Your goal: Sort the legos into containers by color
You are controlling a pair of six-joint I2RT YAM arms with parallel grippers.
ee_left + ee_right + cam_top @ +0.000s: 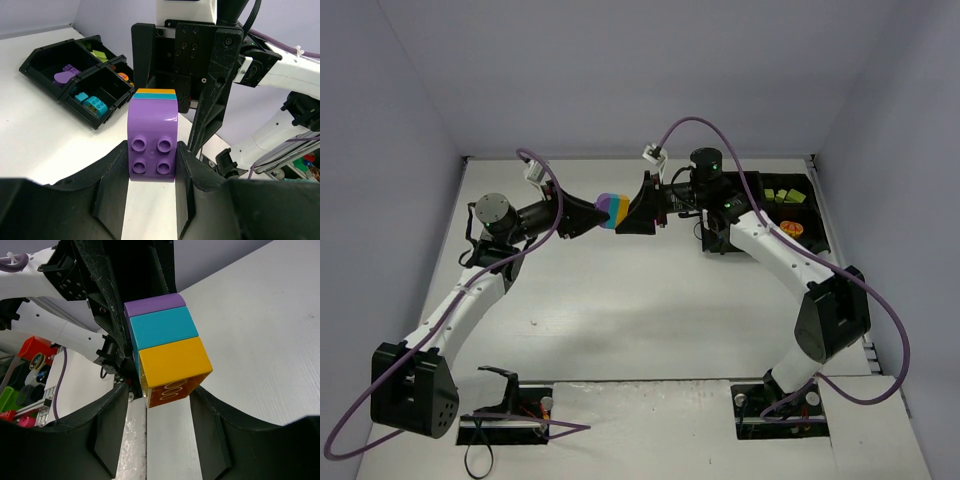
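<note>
While the stack of legos (613, 210) hangs above the table (620, 320) between both arms, its long axis runs gripper to gripper. Your left gripper (151, 152) is clamped on the purple brick (152, 135); your right gripper (161, 392) brackets the orange brick (172, 365), jaws narrow, contact not discernible. The tray (90, 75) lies nearer your right arm.

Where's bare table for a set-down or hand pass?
Free: broad table middle between left arm and right arm. Crowded: far centre, where left claw and right claw meet at the brick stack; far right, where that arm overhangs the tray.
</note>
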